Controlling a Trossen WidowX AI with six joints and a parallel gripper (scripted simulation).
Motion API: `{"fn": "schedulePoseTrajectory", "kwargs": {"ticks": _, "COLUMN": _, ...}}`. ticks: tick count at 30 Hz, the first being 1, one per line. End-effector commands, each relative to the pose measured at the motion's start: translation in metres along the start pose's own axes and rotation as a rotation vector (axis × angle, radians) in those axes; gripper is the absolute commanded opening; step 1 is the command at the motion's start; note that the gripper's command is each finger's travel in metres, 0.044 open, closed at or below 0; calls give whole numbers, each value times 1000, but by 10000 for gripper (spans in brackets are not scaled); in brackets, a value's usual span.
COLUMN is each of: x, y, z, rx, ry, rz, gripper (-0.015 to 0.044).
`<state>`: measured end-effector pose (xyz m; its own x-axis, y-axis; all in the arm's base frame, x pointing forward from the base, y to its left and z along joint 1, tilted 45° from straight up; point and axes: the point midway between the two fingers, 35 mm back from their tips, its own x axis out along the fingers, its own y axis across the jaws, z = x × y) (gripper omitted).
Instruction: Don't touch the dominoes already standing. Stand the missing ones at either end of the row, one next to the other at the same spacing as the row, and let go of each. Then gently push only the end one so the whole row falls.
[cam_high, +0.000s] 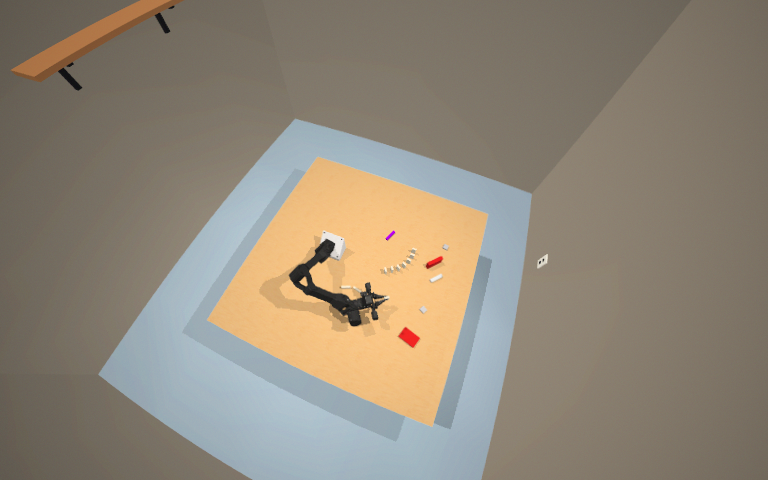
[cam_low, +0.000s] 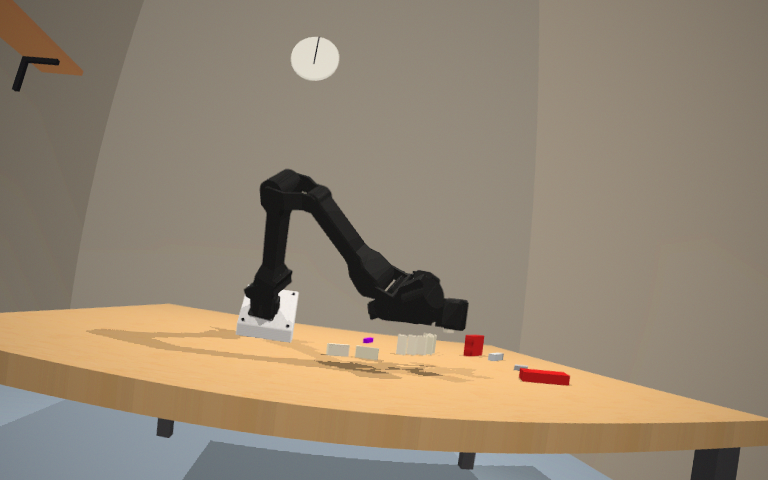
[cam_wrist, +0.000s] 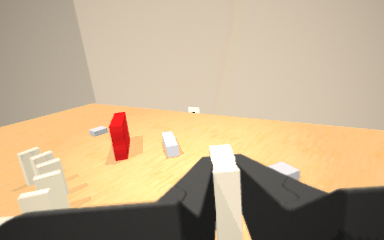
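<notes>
My gripper is shut on a white domino and points roughly level above the table; in the exterior view only a bit of this domino shows below the gripper. The standing white dominoes form a curved row; one of them is near its middle. The row is to the left in the wrist view, apart from the gripper. Two more white dominoes lie near the arm: one nearer the base, the other nearer the gripper, partly hidden in the top view.
A red block and a white block are beyond the row. Grey pieces, a flat red block and a purple bar also lie on the table.
</notes>
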<state>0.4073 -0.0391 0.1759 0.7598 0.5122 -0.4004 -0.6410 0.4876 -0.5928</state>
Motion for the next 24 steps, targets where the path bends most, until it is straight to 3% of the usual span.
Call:
{"fn": "schedulePoseTrajectory", "kwargs": {"ticks": 1, "x": 0, "y": 0, "z": 1, "rx": -6, "ry": -6, "rz": 0, "gripper": 28}}
{"fn": "schedulePoseTrajectory", "kwargs": {"ticks": 9, "x": 0, "y": 0, "z": -2, "rx": -6, "ry": -6, "rz": 0, "gripper": 28}}
{"fn": "schedulePoseTrajectory", "kwargs": {"ticks": 24, "x": 7, "y": 0, "z": -71, "rx": -1, "ry": 2, "rz": 1, "gripper": 28}}
